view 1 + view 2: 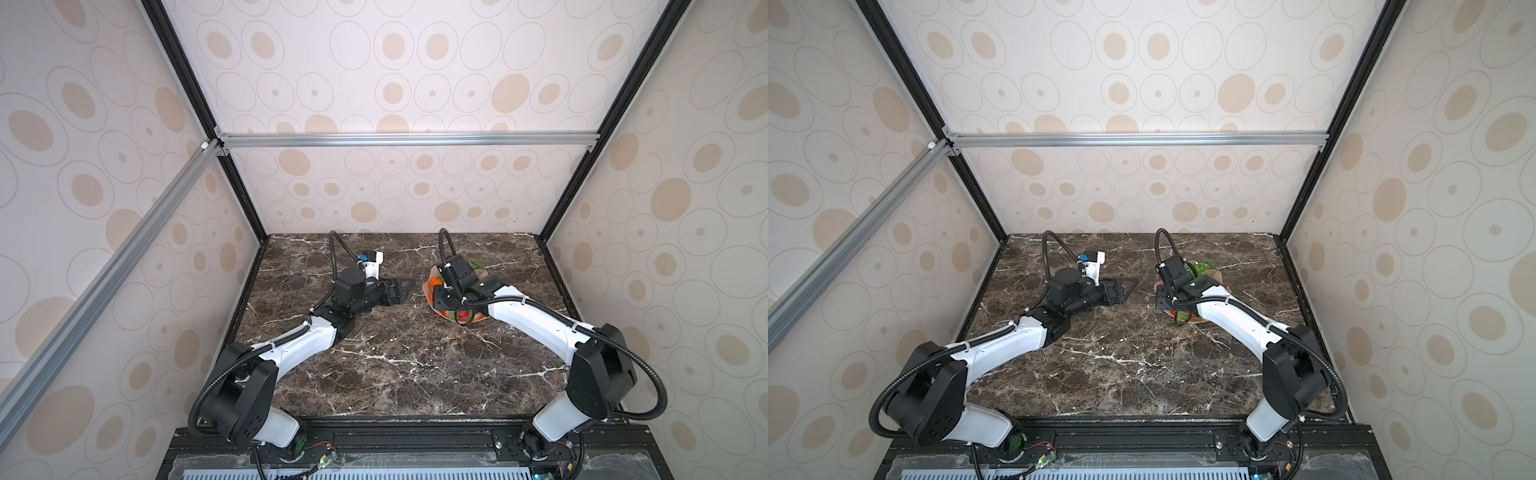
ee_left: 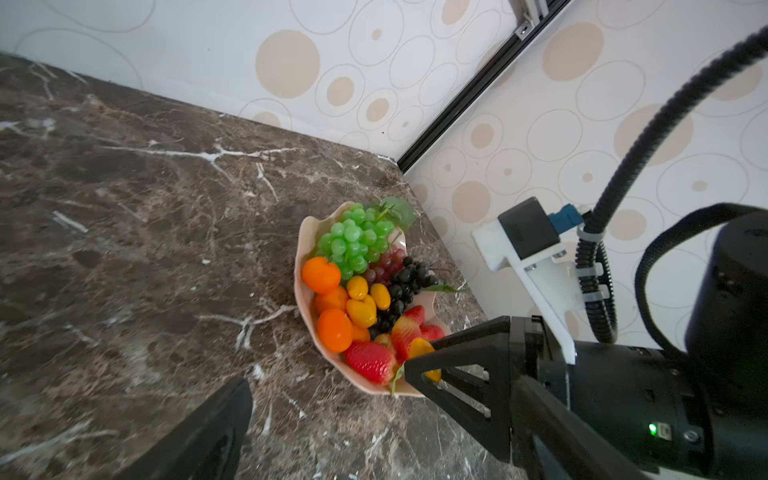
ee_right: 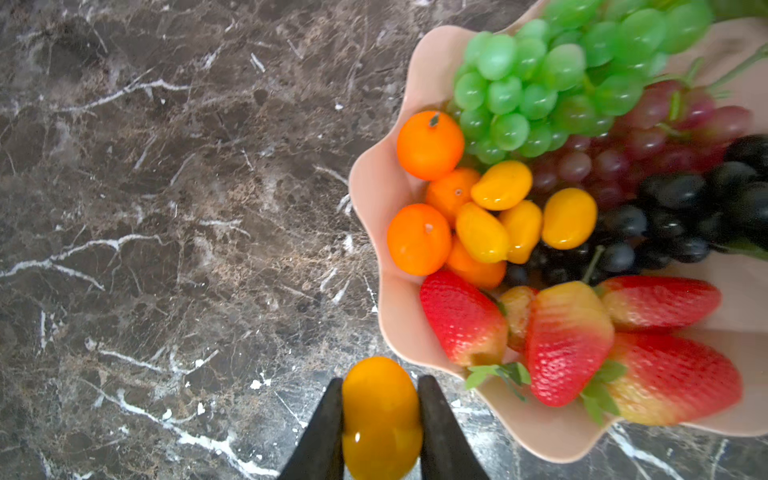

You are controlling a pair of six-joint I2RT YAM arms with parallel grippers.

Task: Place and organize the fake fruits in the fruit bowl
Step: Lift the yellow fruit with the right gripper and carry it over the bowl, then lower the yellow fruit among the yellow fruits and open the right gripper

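Right wrist view: right gripper [image 3: 380,384], pointing down, pinches a kumquat [image 3: 380,428] over the table [image 3: 166,249] just beside the fruit bowl [image 3: 374,187] — left gripper [image 2: 327,376] lies level, jaws wide and empty, facing the bowl.

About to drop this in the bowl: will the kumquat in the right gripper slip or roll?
Likely slippery: the kumquat shows a glossy highlight, and only the right gripper's narrow fingers pinch it. Probably rolls: it is a smooth oval, and the fruit bowl is heaped, so it may slide off the other kumquats.
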